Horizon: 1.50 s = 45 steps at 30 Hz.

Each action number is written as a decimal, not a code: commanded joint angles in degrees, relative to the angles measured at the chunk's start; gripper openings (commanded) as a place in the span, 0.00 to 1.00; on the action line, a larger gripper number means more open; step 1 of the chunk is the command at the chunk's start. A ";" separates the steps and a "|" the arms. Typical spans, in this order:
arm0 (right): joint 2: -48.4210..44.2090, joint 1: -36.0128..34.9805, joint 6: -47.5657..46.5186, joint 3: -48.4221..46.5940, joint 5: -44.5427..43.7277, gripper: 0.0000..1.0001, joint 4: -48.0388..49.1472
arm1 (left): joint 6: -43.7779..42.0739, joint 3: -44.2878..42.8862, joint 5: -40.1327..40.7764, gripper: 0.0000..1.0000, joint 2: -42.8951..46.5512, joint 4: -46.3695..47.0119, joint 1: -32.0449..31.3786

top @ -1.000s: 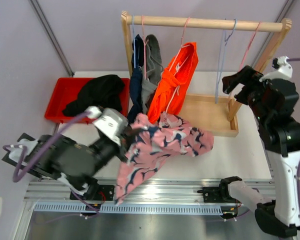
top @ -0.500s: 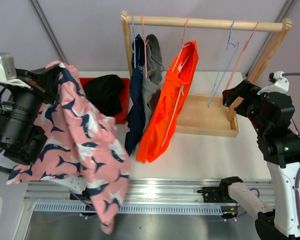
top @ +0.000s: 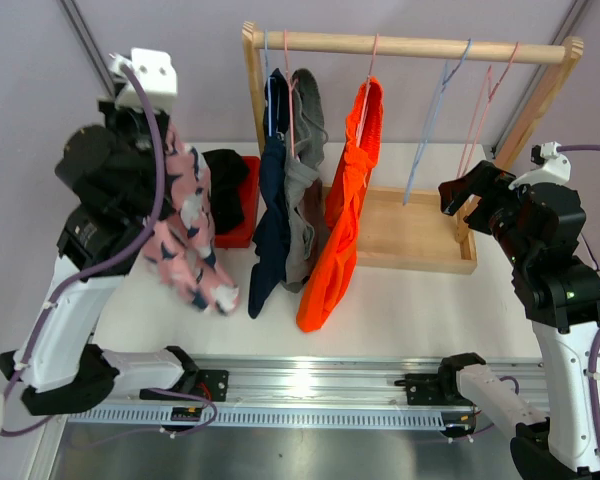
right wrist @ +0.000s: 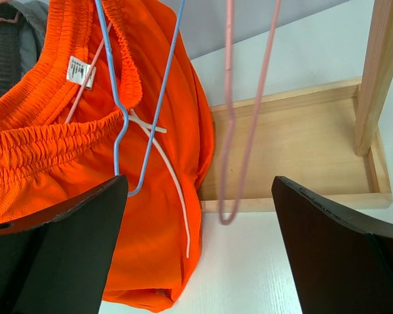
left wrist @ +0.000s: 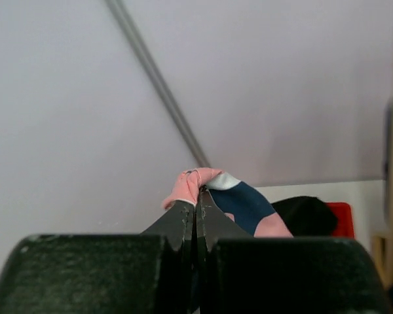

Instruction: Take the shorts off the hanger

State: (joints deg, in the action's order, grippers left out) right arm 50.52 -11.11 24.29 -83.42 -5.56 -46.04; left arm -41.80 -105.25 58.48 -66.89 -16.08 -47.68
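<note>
My left gripper (left wrist: 196, 196) is shut on a fold of the pink shorts with the navy pattern (left wrist: 213, 190). In the top view the left gripper (top: 168, 140) is raised at the far left and the pink shorts (top: 185, 245) dangle from it beside the red bin (top: 242, 225). Black shorts (top: 228, 175) lie in that bin. Navy shorts (top: 272, 200), grey shorts (top: 302, 170) and orange shorts (top: 345, 200) hang on the rack. My right gripper (top: 460, 190) stands open near the rack's right post, empty, facing the orange shorts (right wrist: 65, 150).
The wooden rail (top: 410, 45) also carries an empty blue hanger (top: 435, 110) and an empty pink hanger (top: 485, 100). The rack's wooden base tray (top: 410, 235) sits below them. The right post (right wrist: 373, 72) is close to my right fingers.
The left arm swung from the front of the table up to the back left, carrying the pink shorts off the table. The orange shorts and hangers swung. The right arm barely moved.
</note>
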 commanded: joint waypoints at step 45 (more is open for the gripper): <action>27.16 -13.49 -8.29 -21.52 21.21 0.94 27.14 | 52.52 26.49 -42.83 0.99 2.08 -11.97 43.03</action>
State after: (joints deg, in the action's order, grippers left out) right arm 75.92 -24.03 18.94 -100.97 18.70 -20.67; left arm 10.04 -83.18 18.13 -70.91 -32.25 -3.57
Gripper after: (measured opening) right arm 0.944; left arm 0.993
